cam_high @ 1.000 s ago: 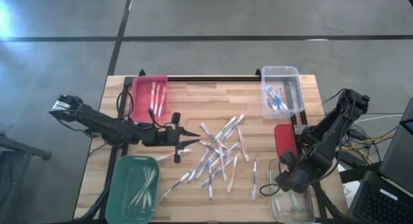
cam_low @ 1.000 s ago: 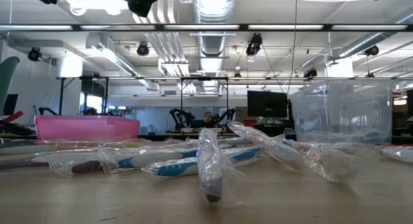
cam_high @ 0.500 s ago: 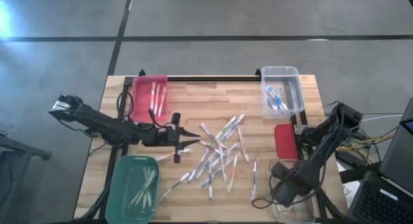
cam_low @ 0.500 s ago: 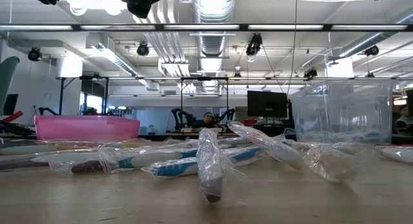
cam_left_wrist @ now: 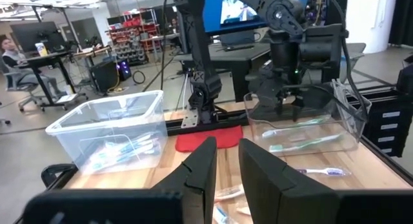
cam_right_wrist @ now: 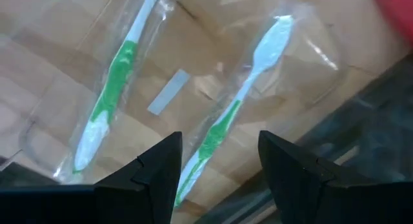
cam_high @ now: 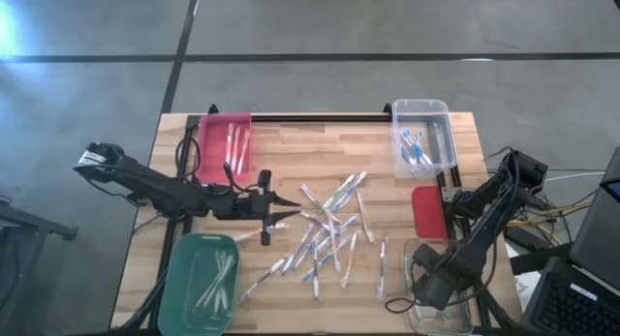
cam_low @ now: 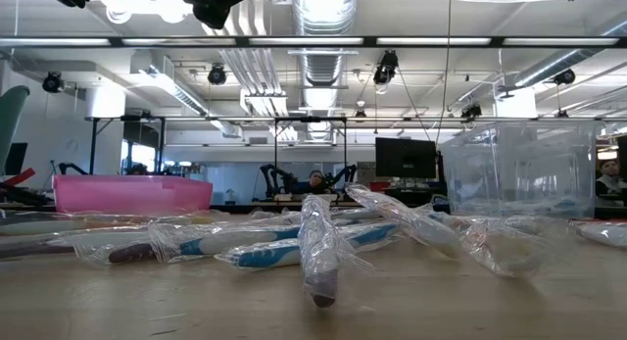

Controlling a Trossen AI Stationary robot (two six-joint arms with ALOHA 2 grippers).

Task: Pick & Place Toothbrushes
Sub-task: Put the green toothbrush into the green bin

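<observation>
Right claw (cam_high: pixel 426 290): mine, over the clear near-right bin (cam_high: pixel 465 315), fingers apart with nothing between them; two green-handled brushes (cam_right_wrist: pixel 222 124) lie wrapped in crinkly film below, so I judge this a pick-up.
Green bin (cam_high: pixel 198 283): near left, smooth plastic, pale sticks inside.
Toothbrushes (cam_high: pixel 329 234): thin wrapped sticks, scattered mid-table.
Left claw (cam_high: pixel 286 212): mine, just left of that heap, fingers a narrow gap apart, empty.
Pink bin (cam_high: pixel 226 145): far left, a few brushes.
Clear bin (cam_high: pixel 423 137): far right, blue-handled brushes.
</observation>
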